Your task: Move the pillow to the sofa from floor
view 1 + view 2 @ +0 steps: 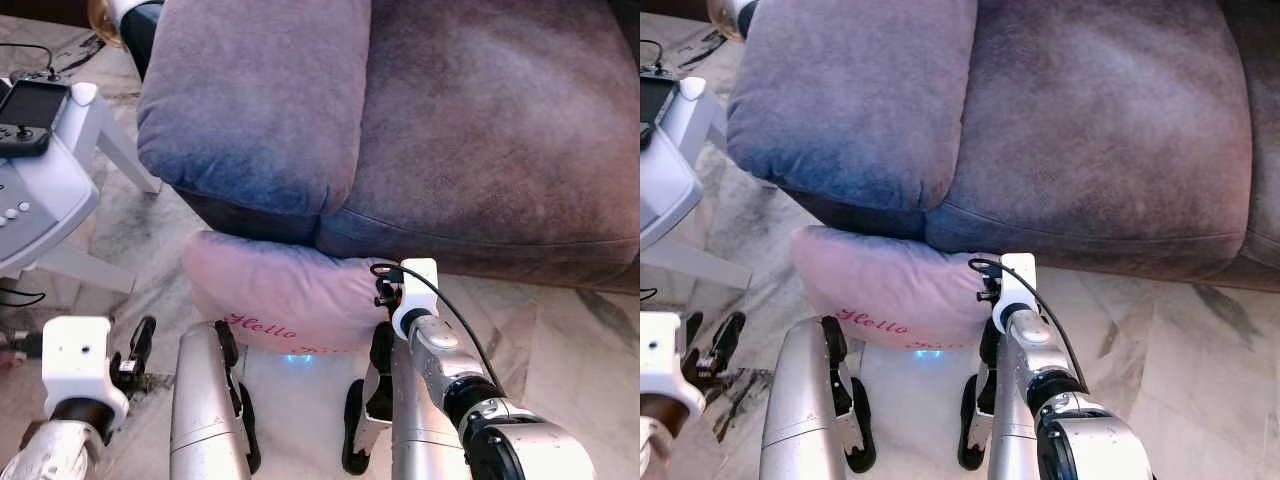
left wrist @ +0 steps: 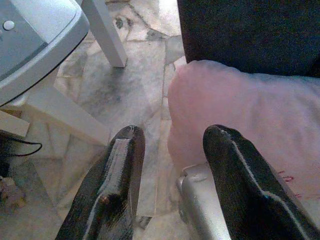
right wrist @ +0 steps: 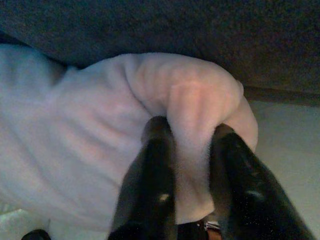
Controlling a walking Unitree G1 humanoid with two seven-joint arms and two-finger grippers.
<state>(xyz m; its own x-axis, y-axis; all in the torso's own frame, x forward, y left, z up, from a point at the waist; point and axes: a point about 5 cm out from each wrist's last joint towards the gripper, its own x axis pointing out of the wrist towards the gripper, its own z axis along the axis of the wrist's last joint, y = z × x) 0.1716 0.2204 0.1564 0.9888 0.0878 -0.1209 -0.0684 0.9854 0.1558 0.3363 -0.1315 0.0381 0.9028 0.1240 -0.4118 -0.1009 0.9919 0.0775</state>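
A pink pillow with red "Hello" lettering lies on the marble floor, tucked against the front of the grey-purple sofa. My right gripper is shut on the pillow's right corner; the fabric bulges up between its two black fingers. In the head views the right wrist sits at that same corner. My left gripper is open, held low to the pillow's left with only floor between its fingers, apart from the pillow.
A white table carrying a handheld game console stands at the left, its legs close to my left arm. My own silver legs stand just before the pillow. Marble floor spreads to the right.
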